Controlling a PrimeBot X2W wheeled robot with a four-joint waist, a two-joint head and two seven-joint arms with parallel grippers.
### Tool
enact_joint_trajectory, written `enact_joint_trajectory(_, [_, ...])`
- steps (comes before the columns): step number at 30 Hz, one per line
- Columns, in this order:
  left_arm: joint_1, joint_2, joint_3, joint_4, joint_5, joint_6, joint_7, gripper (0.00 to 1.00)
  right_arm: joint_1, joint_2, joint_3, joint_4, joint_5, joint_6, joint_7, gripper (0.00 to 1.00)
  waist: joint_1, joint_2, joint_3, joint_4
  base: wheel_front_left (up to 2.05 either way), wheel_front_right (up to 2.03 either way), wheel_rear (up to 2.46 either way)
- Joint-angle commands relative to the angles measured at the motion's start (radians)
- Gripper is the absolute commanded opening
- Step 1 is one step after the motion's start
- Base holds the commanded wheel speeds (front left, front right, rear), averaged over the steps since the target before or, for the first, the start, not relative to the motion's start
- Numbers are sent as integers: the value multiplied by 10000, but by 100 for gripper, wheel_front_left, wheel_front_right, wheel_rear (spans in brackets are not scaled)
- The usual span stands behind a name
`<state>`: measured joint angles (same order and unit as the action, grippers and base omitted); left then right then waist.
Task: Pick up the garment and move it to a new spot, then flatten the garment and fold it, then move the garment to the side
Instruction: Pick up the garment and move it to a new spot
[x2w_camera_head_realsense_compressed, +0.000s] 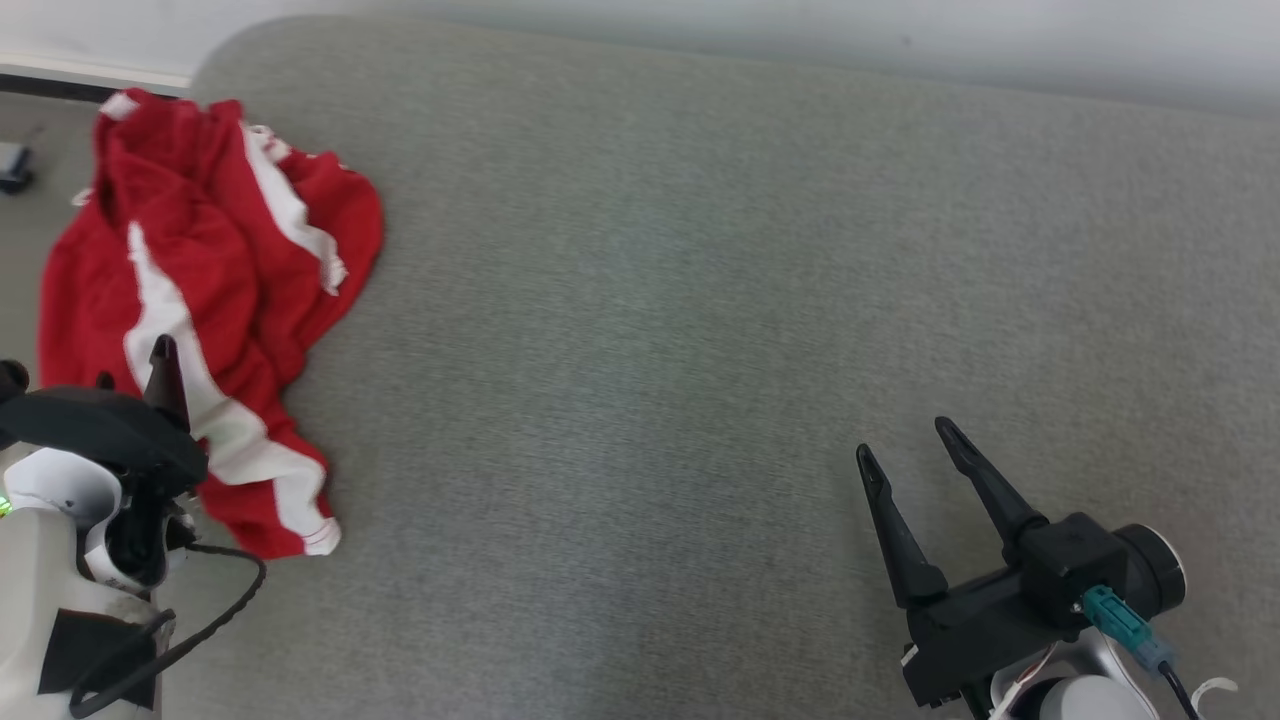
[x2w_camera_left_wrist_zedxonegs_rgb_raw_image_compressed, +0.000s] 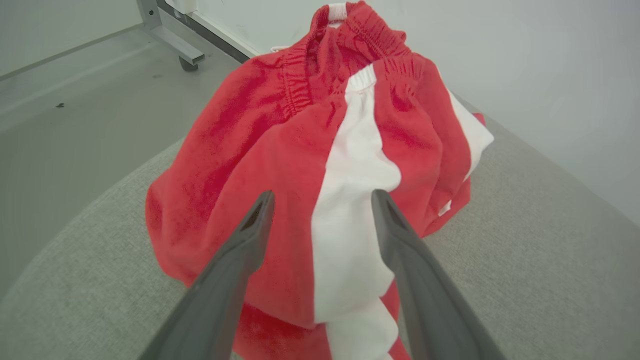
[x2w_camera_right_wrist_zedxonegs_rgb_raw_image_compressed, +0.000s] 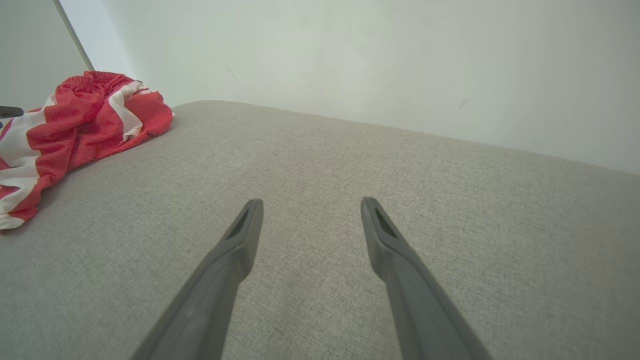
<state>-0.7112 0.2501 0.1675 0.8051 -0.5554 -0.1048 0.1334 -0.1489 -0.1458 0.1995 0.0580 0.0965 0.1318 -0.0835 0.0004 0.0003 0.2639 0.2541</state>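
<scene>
In the head view, the garment, red shorts with white stripes, is seen crumpled at the far left edge of the grey cushion, partly draped over that edge. The left gripper is held over the cushion's near left edge, one dark finger raised against the red cloth. The right gripper is kept over the cushion's near right part, well apart from the cloth, its fingers spread and nothing held. It is probably parked there so that the middle of the cushion is left free as the new spot.

In the left wrist view, the left gripper is shown with its fingers parted and nothing clamped. A white stripe is framed between them, and the elastic waistband lies at the heap's far end, off the cushion's edge. Contact with the cloth cannot be confirmed. The aim is judged to be a first pinch for the pick-up, which is not yet made.

In the right wrist view, the right gripper is seen spread above bare cushion, and the garment is seen at the cushion's far left corner.
</scene>
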Motion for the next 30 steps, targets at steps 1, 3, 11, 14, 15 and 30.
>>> enact_joint_trajectory(1, [-96,64,16,121,60,77,-49,100,122,-64,17,-95,24,-21,35,100,-4,-3,905,-960,0,0,0])
enact_joint_trajectory(3, [-127,127,8,277,107,231,31,100,184,-113,37,-243,67,-21,112,100,-4,-3,977,-1065,0,0,0])
enact_joint_trajectory(11, [7,636,-232,789,517,741,335,0,252,1,53,-366,148,-21,172,100,-4,-3,923,-1183,0,0,0])
enact_joint_trajectory(14, [23,816,-307,755,467,602,516,0,260,96,13,-293,244,-21,63,100,-4,-3,780,-1062,0,0,0])
enact_joint_trajectory(15, [-27,892,-314,704,447,535,574,0,233,120,20,-254,278,-21,18,100,-4,-3,737,-1010,0,0,0])
enact_joint_trajectory(30, [-279,2092,-596,-2561,280,78,1897,0,-101,878,125,1387,875,-21,-1246,100,-4,-3,-910,-181,0,0,0])
